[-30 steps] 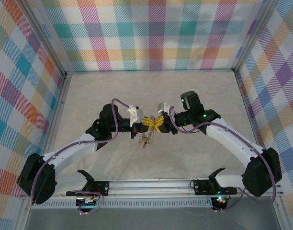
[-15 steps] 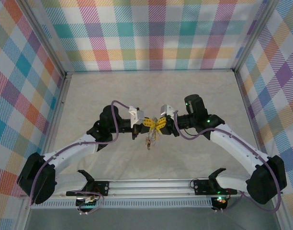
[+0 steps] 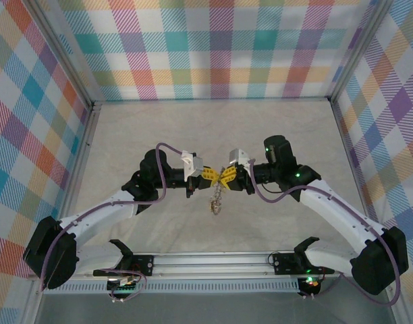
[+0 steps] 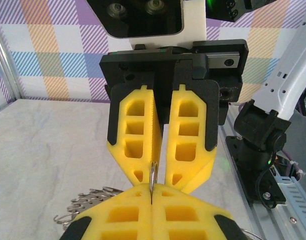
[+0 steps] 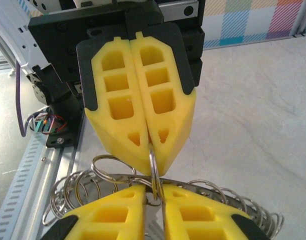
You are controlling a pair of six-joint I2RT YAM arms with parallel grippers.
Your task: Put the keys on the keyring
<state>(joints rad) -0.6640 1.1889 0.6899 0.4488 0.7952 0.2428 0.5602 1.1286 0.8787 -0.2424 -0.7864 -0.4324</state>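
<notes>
My left gripper (image 3: 214, 175) and right gripper (image 3: 223, 177) meet tip to tip above the middle of the table. A small silvery split ring (image 5: 154, 167) stands upright between them. The left gripper (image 4: 152, 192) is shut on one side of it. The right gripper (image 5: 154, 189) pinches the other side, its jaws a narrow gap apart. The keyring (image 5: 218, 186), a grey hoop fringed with many small silvery rings, runs crosswise just under the right fingertips. A silvery bundle (image 3: 217, 200) hangs below the grippers. No separate keys can be made out in it.
Silvery pieces of the bundle (image 4: 88, 200) stick out left of my left fingers. The aluminium rail (image 3: 213, 260) with the arm bases runs along the near edge. Plaid walls (image 3: 213, 47) enclose the pale tabletop (image 3: 213, 128).
Both grippers have held nearly the same spot while staying tip to tip. The hanging bundle has swung right and now sits more directly beneath them.
</notes>
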